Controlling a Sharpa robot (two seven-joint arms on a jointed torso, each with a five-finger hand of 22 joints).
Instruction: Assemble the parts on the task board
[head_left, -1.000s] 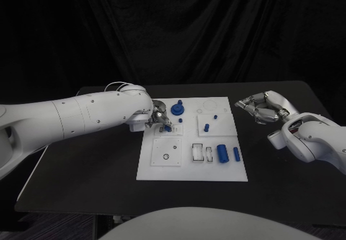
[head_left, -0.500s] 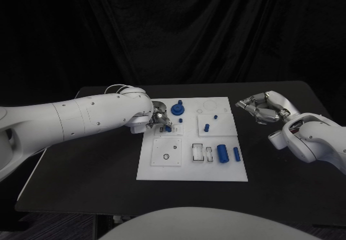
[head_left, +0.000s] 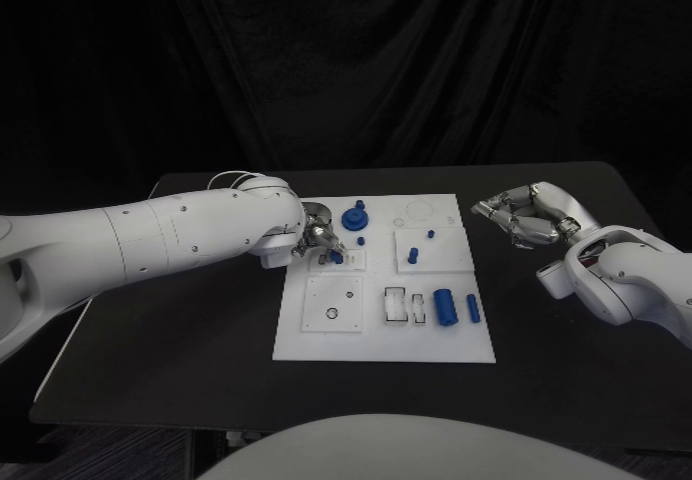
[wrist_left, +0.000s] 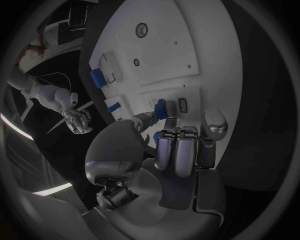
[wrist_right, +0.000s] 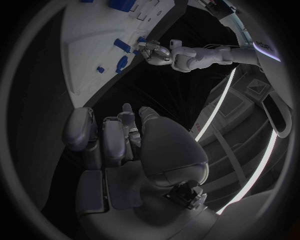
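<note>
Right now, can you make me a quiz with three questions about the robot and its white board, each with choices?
1. Where is the left robot hand?
A. at the board's left edge, over a small blue part
B. on the bare table near the robot
C. beyond the board's right edge

2. What colour are the parts on the board?
A. red
B. blue
C. yellow

3. What is the right robot hand doing?
A. holding a blue part
B. pressing on the board
C. curled in with nothing in it, off to the board's right

Answers: 1 A, the left wrist view shows its fingers at the blue part. 2 B, every piece shows blue. 3 C, its fingers are curled and away from the board.
</note>
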